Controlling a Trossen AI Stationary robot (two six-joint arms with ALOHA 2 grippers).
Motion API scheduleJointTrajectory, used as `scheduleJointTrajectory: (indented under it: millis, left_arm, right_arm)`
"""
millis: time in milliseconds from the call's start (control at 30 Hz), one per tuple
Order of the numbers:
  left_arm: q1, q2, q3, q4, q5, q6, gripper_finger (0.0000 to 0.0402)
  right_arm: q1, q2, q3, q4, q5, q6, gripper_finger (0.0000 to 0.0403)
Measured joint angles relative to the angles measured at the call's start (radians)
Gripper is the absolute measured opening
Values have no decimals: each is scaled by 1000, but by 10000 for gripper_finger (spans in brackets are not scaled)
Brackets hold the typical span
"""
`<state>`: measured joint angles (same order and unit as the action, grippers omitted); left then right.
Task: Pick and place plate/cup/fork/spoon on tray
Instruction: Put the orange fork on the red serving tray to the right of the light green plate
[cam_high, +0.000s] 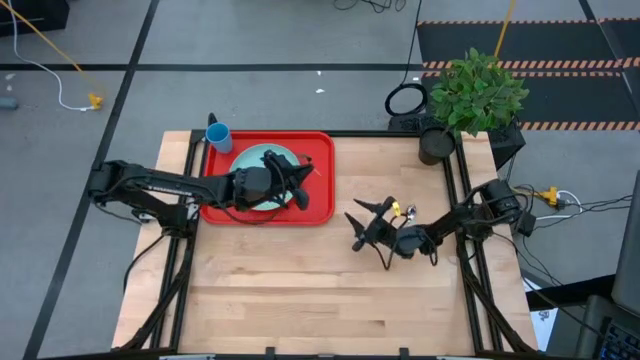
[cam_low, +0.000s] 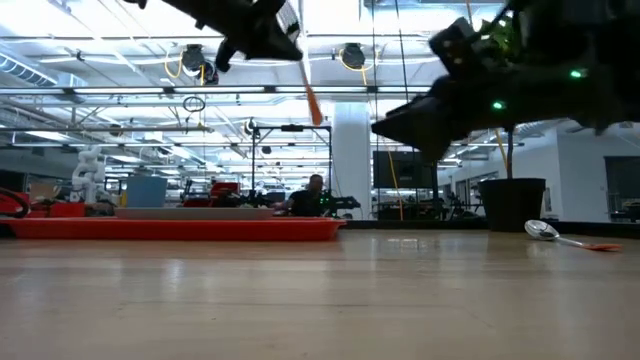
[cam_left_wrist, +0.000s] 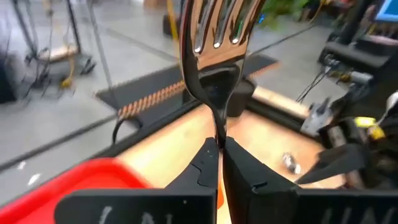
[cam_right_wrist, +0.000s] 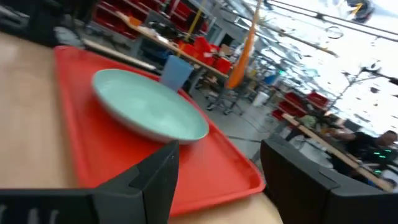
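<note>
Wooden table (cam_high: 300, 300) | left pincer (cam_left_wrist: 217, 146) clamped on fork (cam_left_wrist: 214, 37) | right pincer (cam_high: 362, 226) apart beside spoon (cam_high: 403, 211)

Plate (cam_high: 262, 163): middle and 4 o'clock side hidden under the left arm in the high view.
Fork (cam_left_wrist: 214, 37): tine tips cut off by the left wrist view's edge; handle sticking out past the fingers (cam_left_wrist: 202, 171).
Spoon (cam_low: 545, 231): small at the surface's far end in the low view; a blurred speck in the left wrist view.
Cup (cam_right_wrist: 176, 72): base hidden behind the plate.
</note>
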<state>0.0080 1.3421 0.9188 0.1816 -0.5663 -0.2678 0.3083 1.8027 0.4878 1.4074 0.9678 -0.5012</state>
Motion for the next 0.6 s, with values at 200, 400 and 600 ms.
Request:
scheduleJointTrajectory:
  millis: [200, 400, 600]
  left_arm:
    - [46, -1, 0, -109, 69, -133, 5]
    - [107, -2, 23, -225, 107, -234, 7]
    - [149, 47, 152, -380, 125, -273, 5]
  right_arm:
    - [77, 0, -73, 3, 0, 71, 219]
    - [118, 0, -89, 3, 0, 72, 219]
    - [135, 0, -90, 3, 0, 70, 219]
